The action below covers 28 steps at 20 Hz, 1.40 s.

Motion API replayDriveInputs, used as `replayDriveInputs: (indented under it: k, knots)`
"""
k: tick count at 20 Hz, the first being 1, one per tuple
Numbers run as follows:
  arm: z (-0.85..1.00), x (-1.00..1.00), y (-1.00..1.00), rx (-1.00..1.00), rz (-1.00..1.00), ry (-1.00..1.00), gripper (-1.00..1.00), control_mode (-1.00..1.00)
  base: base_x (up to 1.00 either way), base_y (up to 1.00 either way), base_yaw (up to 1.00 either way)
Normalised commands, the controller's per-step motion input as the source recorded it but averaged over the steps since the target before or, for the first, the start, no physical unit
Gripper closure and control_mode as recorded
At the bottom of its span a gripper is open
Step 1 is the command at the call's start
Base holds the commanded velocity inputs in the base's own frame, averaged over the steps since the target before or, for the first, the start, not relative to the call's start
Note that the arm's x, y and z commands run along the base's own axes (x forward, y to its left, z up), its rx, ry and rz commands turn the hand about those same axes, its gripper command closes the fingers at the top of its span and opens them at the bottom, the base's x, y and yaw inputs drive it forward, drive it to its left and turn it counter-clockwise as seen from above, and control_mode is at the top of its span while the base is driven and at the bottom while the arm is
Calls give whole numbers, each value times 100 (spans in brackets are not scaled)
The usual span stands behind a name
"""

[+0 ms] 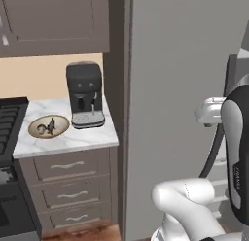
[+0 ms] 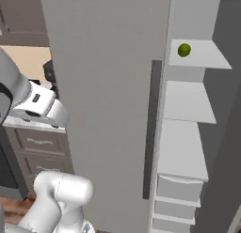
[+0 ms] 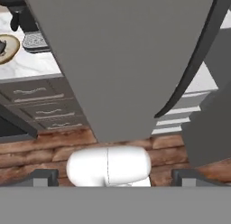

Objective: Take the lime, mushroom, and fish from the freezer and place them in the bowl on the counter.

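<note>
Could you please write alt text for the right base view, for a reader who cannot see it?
A broad grey door stands shut with its long dark handle at the edge, beside the open freezer's pale shelves; a green lime sits on the top shelf. The white robot arm rises at lower left, before dark brown drawers.

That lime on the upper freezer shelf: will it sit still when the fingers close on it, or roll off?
The lime looks small and round, lying loose on a flat pale shelf, so a nudge would probably roll it. It sits near the shelf's inner end. Probably firm and light enough to pinch.
</note>
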Motion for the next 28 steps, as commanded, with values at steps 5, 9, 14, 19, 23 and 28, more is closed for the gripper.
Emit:
replayDriveInputs:
  k: [5,9,14,19,23,28]
  knots:
    - [0,0,0,0,0,0,-100,100,22,-58,-5]
    - [0,0,0,0,0,0,-100,100,23,-54,-2]
    - [0,0,0,0,0,0,-100,100,28,-46,0]
    - [0,0,0,0,0,0,-100,100,34,-38,0]
    - [0,0,0,0,0,0,-100,100,40,-48,0]
    - [0,0,0,0,0,0,-100,100,34,-50,0]
